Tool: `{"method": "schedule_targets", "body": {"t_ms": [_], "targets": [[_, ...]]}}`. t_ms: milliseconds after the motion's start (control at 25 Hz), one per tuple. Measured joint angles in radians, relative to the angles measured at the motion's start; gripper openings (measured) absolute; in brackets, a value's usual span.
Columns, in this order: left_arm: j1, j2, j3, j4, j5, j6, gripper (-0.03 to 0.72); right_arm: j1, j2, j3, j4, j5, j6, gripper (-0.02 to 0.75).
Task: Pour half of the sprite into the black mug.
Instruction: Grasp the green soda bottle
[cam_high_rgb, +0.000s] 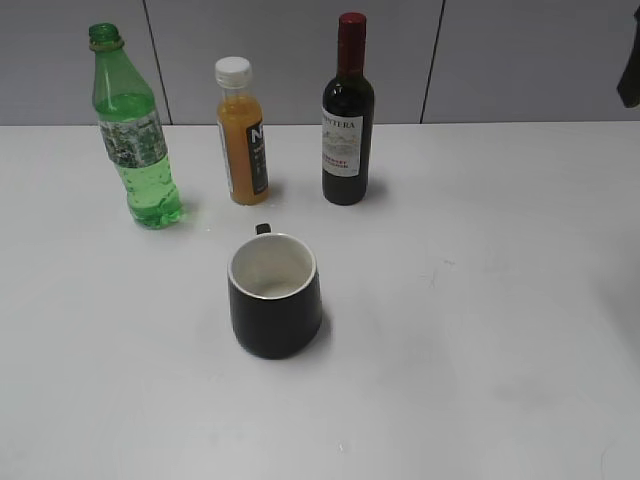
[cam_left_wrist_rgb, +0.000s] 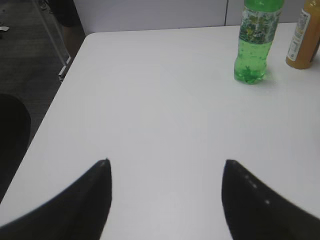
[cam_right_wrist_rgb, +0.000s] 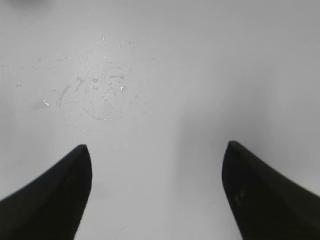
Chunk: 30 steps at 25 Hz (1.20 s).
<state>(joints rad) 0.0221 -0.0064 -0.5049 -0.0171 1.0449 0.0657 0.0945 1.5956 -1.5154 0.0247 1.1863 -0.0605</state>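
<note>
The sprite (cam_high_rgb: 135, 140), a tall green plastic bottle with no cap, stands upright at the back left of the white table; it also shows at the top right of the left wrist view (cam_left_wrist_rgb: 253, 42). The black mug (cam_high_rgb: 274, 294) with a white inside stands upright in the middle, handle at the back. My left gripper (cam_left_wrist_rgb: 166, 165) is open and empty over bare table, well short and left of the sprite. My right gripper (cam_right_wrist_rgb: 156, 147) is open and empty over bare, scuffed table. Neither gripper's jaws show in the exterior view.
An orange juice bottle (cam_high_rgb: 241, 135) with a white cap and a dark wine bottle (cam_high_rgb: 348, 115) stand in a row right of the sprite. The table's left edge (cam_left_wrist_rgb: 60, 95) drops to a dark floor. A dark arm part (cam_high_rgb: 630, 70) shows at the far right edge.
</note>
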Motion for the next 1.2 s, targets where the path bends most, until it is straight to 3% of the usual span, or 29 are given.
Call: {"method": "schedule_targets", "body": {"t_ms": [1200], "targets": [[0.000,0.000,0.000,0.000,0.000,0.000,0.526,0.000,-0.966,0.860,0.048,-0.124,-0.004,0.595]]}}
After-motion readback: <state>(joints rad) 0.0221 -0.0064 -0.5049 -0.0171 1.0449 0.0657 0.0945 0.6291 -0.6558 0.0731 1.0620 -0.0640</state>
